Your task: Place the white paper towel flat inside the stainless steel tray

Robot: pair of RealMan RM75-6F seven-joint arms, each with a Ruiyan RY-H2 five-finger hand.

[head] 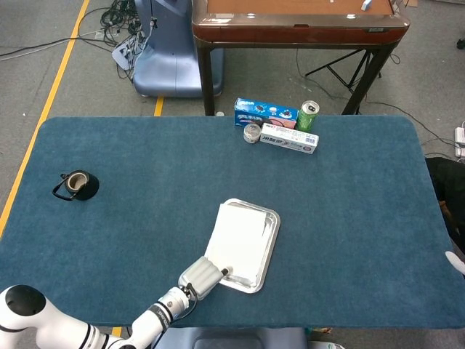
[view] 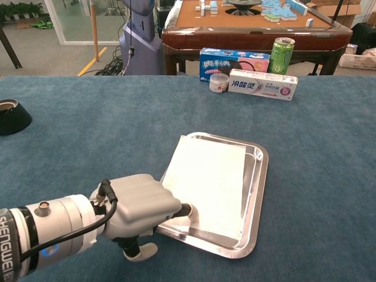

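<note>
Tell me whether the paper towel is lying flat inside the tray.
Mostly: the paper towel lies spread in the tray, but its left edge overlaps the rim, under the left hand.

A tray [view: 259, 182] sits near the desk's [view: 329, 153] front centre, with a paper towel [view: 208, 182] lying in it. The left hand [view: 138, 205] touches the towel's near left corner. Behind, at the far edge, stand a toothpaste box [view: 262, 84], can [view: 281, 54] and small jar [view: 219, 82].
</note>
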